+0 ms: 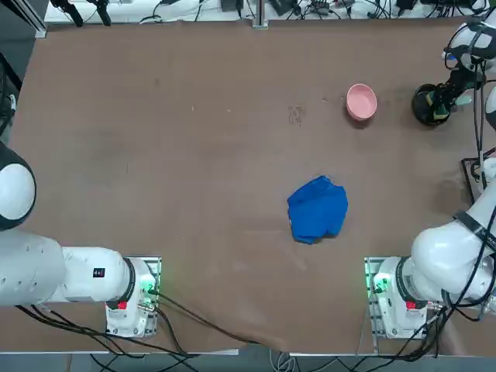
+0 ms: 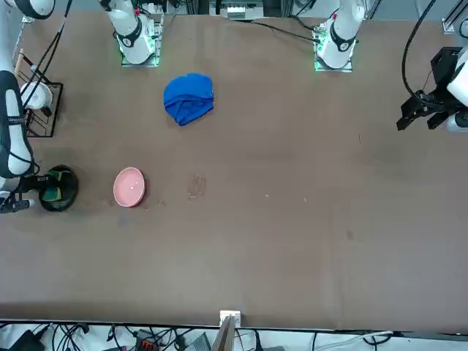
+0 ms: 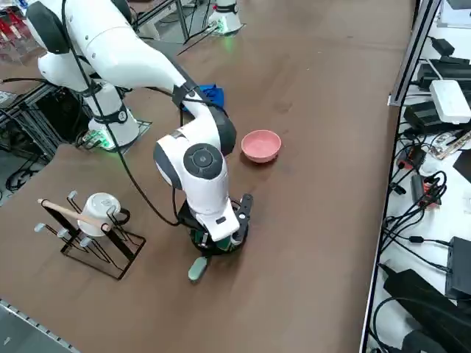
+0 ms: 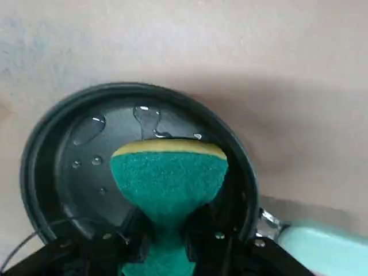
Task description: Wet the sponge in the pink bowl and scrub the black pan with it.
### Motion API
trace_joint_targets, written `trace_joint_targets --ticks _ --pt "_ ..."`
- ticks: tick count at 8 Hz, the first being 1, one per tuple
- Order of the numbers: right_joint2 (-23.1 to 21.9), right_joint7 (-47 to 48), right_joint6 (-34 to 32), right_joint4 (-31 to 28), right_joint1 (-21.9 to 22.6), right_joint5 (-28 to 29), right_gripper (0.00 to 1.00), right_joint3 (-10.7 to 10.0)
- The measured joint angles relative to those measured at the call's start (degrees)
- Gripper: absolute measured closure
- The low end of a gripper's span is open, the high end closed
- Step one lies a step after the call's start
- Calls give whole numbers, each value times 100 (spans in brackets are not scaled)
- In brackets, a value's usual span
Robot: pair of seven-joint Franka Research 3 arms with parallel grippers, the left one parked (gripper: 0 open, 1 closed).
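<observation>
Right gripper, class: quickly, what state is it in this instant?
Right gripper: shut on the small green, yellow-edged sponge, holding it inside the round black pan, where water droplets sit.

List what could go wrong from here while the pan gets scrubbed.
The right gripper pinches the sponge hard at its waist; a scrub stroke might twist it out. The black pan sits loose on the table, with water drops inside, so pushing may slide it toward the pink bowl.

Lying crumpled on the brown table [image 1: 155,155], toward its middle: blue cloth [image 1: 317,209]. Standing near that table's right edge: black wire rack [image 3: 92,239], carrying a white mug [image 3: 100,209].
</observation>
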Motion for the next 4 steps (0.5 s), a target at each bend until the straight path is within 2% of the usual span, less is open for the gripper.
trace_joint_targets --ticks 2,4 --pt "-1 1 0 24 45 1 69 92" --pt "-1 1 -292 24 176 4 69 128"
